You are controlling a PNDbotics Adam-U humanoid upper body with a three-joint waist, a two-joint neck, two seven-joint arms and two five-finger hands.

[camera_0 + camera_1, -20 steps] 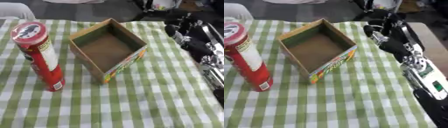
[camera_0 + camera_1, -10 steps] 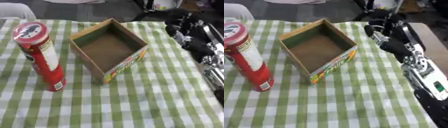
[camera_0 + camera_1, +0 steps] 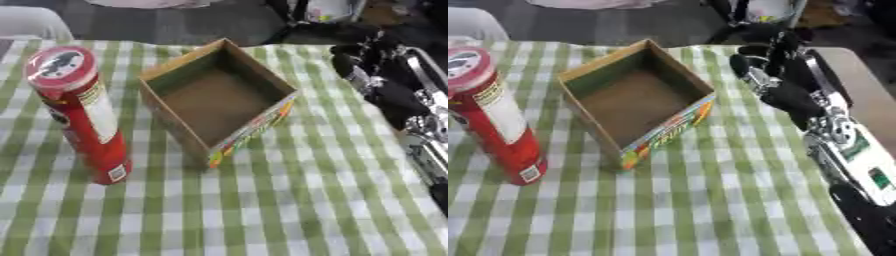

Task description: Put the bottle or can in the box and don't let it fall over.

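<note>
So the tabletop [image 3: 289, 215] is covered in a green-and-white checked cloth, and pretty much everything sits toward the far half of it. Biggest thing on there is the box [image 3: 219, 100], open at the top, brown inside with colourful print along its near right side, sitting turned at an angle around the middle. Nothing's in it. Left of the box, a bit apart from it, the can [image 3: 79, 112] stands upright, a tall red tube with a red lid and a pale label. The right hand [image 3: 776, 75] comes in from the right edge, hovering right of the box; its fingers are mostly open.
</note>
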